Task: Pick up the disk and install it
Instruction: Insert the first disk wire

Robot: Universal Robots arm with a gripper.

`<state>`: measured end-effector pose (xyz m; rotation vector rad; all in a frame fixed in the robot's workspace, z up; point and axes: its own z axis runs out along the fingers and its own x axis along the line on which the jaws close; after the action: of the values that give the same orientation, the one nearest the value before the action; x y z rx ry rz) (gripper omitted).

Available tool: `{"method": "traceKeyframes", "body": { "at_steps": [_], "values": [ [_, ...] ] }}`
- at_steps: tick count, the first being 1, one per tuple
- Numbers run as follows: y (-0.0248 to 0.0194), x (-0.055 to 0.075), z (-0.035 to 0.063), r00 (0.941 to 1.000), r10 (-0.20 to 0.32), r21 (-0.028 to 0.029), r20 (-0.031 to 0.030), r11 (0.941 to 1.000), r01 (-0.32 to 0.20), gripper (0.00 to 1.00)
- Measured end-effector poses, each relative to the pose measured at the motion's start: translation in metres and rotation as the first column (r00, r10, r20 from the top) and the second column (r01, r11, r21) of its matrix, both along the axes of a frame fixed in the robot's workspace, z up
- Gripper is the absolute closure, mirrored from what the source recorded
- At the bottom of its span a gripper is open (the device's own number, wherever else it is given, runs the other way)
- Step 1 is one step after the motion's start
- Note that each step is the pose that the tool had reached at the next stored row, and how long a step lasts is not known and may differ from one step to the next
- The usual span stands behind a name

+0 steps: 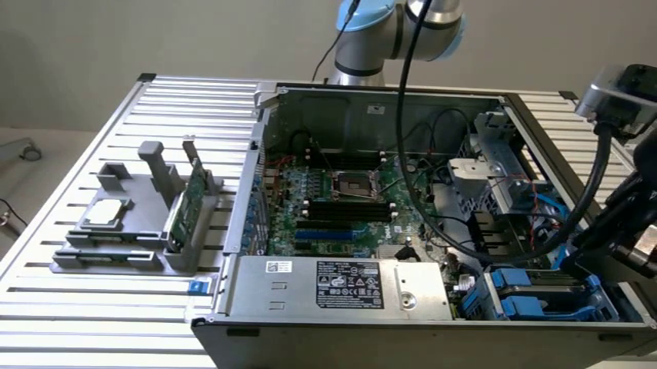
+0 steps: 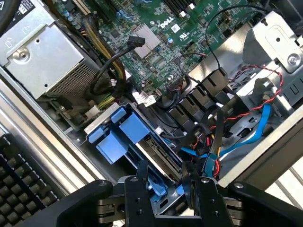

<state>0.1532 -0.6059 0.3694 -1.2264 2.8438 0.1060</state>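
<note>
The disk (image 2: 163, 153) stands on edge in the drive bay at the case's front corner. I see its dark narrow side and its blue carrier, not its label. My gripper (image 2: 165, 172) sits over its near end, and the two black fingers (image 2: 142, 177) are part open around the blue carrier. In the exterior view the arm's wrist (image 1: 621, 231) hangs over the blue drive bays (image 1: 534, 296) at the case's lower right.
A second blue carrier (image 2: 118, 135) fills the neighbouring bay. Blue, red and black cables (image 2: 246, 132) run close beside the bay. The silver power supply (image 1: 339, 284) and the motherboard (image 1: 328, 207) fill the open case. A grey fixture (image 1: 134, 238) holds a chip and a green card. A keyboard (image 2: 19, 179) lies outside the case.
</note>
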Motion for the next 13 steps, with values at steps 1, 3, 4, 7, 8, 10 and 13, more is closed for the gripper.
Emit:
{"method": "traceKeyframes", "body": {
  "at_steps": [1, 3, 4, 7, 8, 10, 13],
  "values": [
    [0.0000, 0.0000, 0.0000, 0.9999, -0.017, 0.0000, -0.0001, 0.9999, 0.017, 0.58],
    [0.0000, 0.0000, 0.0000, 0.9989, -0.047, -0.0001, -0.0003, 0.9989, 0.047, 0.58],
    [0.0000, 0.0000, 0.0000, 0.9981, -0.062, -0.0001, -0.0004, 0.9981, 0.062, 0.58],
    [0.0000, 0.0000, 0.0000, 0.9937, -0.112, -0.0001, -0.0004, 0.9937, 0.112, 0.58],
    [0.0000, 0.0000, 0.0000, 0.9916, -0.129, -0.0001, -0.0004, 0.9916, 0.129, 0.58],
    [0.0000, 0.0000, 0.0000, 0.9866, -0.163, -0.0001, -0.0004, 0.9866, 0.163, 0.58],
    [0.0000, 0.0000, 0.0000, 0.9766, -0.215, -0.0001, -0.0004, 0.9766, 0.215, 0.58]
  ]
}}
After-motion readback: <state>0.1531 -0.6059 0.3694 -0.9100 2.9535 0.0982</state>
